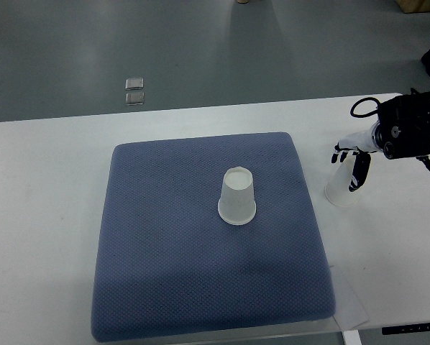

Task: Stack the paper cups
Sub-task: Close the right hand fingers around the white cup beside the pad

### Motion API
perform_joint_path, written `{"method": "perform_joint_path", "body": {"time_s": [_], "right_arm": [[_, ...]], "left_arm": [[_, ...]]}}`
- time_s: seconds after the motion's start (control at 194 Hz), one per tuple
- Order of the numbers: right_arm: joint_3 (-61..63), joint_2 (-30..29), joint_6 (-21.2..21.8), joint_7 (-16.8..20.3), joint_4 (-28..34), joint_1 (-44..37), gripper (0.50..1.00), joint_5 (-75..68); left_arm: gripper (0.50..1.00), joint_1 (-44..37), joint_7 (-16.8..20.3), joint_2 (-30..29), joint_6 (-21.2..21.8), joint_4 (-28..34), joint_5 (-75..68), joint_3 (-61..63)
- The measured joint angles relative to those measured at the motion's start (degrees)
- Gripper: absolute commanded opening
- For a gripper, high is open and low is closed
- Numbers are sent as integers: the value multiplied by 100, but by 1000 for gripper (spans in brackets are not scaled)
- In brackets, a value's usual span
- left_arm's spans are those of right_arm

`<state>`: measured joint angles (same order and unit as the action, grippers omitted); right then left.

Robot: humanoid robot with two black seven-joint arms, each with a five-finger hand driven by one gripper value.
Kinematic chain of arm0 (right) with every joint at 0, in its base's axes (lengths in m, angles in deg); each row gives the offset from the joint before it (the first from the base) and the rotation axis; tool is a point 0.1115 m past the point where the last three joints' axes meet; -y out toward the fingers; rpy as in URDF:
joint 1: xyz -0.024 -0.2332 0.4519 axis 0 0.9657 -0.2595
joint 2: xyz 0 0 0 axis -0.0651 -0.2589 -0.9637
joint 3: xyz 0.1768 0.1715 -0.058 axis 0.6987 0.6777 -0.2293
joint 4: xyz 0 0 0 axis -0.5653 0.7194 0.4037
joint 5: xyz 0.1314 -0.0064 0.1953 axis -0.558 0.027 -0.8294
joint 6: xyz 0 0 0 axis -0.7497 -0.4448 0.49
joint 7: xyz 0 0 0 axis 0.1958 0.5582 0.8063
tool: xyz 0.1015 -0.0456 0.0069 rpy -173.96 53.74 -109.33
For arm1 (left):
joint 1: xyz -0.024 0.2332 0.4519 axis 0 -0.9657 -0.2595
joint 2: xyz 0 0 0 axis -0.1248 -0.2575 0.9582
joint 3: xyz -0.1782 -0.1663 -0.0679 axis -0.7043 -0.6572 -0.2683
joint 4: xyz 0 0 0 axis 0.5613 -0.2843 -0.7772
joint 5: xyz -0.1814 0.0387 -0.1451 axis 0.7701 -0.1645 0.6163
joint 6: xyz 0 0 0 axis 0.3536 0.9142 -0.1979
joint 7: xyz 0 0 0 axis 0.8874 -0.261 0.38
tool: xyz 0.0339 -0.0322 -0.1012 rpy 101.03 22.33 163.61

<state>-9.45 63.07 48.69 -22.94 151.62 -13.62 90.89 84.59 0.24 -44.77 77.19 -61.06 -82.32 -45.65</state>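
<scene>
Now the right hand (353, 164) grips one white cup (344, 188); another cup (237, 196) stands inverted on the cushion (165, 273).

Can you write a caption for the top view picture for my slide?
The right hand grips a paper cup beside the blue cushion, where another cup stands upside down.

One white paper cup (237, 197) stands upside down, mid-cushion; a second cup (342, 189) sits right of it. That one rests on the table.

A matt white paper cup (237, 197) stands on a blue cushion of dimpled woven cloth (186, 273), which lies on the smooth white tabletop (42, 237); the grey floor (200, 50) in the upper frame looks faintly glossy.
</scene>
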Motion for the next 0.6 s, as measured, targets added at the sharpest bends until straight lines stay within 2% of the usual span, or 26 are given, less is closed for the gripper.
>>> {"method": "perform_joint_path", "body": {"time_s": [0.226,0.324,0.396,0.473,0.602], "right_arm": [[-18,-6,-53,0,-4,59,797,10],[-19,-22,-87,0,-18,93,756,14],[-22,-39,-97,0,-32,111,695,15],[-26,-48,-108,-1,-50,144,658,17],[-34,-55,-145,-8,-76,160,650,23]], "left_arm": [[1000,1,0,0,-2,0,0,0],[1000,1,0,0,-2,0,0,0],[1000,1,0,0,-2,0,0,0],[1000,1,1,0,-2,0,0,0],[1000,1,3,0,-1,0,0,0]]}}
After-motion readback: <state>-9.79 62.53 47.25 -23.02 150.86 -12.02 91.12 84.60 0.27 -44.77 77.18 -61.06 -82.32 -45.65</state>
